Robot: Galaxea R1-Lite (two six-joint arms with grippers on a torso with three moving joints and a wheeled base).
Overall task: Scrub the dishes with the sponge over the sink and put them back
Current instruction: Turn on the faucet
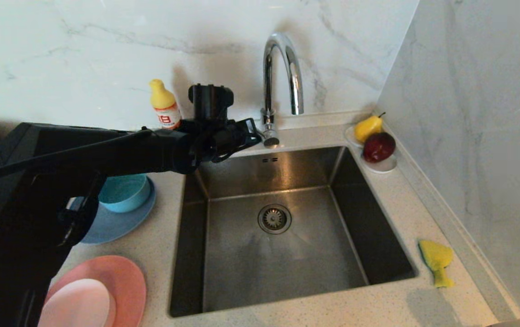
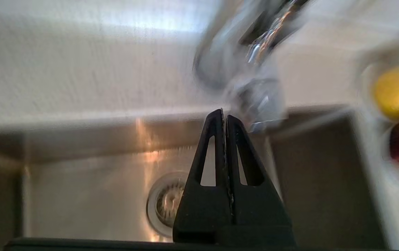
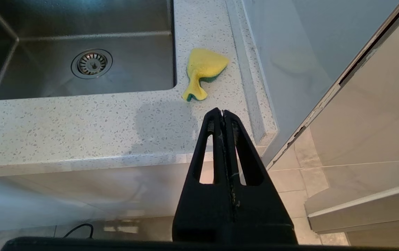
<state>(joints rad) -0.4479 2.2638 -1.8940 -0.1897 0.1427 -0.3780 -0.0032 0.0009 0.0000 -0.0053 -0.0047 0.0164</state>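
The sponge [image 1: 436,261] lies bent on the speckled bench [image 1: 396,218], just beside the sink's right rim and near the side wall, yellow face up with a sliver of its green layer showing in the right wrist view [image 3: 203,71]. Nothing touches it. The sink [image 1: 282,254] is a square steel basin with a round drain strainer [image 1: 274,219] in its floor; no dish is in it.

The dishes stand on the bench left of the sink. The teal bowl [image 1: 126,193] sits on the grey-blue plate [image 1: 119,225], both partly hidden behind the left arm. Nearer the front edge, the small pale pink dish [image 1: 78,304] rests on the large salmon-pink plate [image 1: 119,277].

The left gripper [image 1: 253,131] reaches across above the back left corner of the sink, its tip just beside the base of the chrome tap [image 1: 282,77]. Its fingers [image 2: 236,139] are pressed together and hold nothing. In the blurred left wrist view the tip seems to be at the tap's lower fitting, but whether it touches cannot be told.

The right gripper [image 3: 223,113] hangs off the front edge of the bench, well apart from the sponge, with its fingers [image 3: 234,139] closed flat against each other and empty.

Behind the left arm a yellow-capped bottle [image 1: 164,104] stands against the marble back wall. In the far right corner two small white dishes carry a yellow pear [image 1: 368,128] and a dark red fruit [image 1: 379,146].
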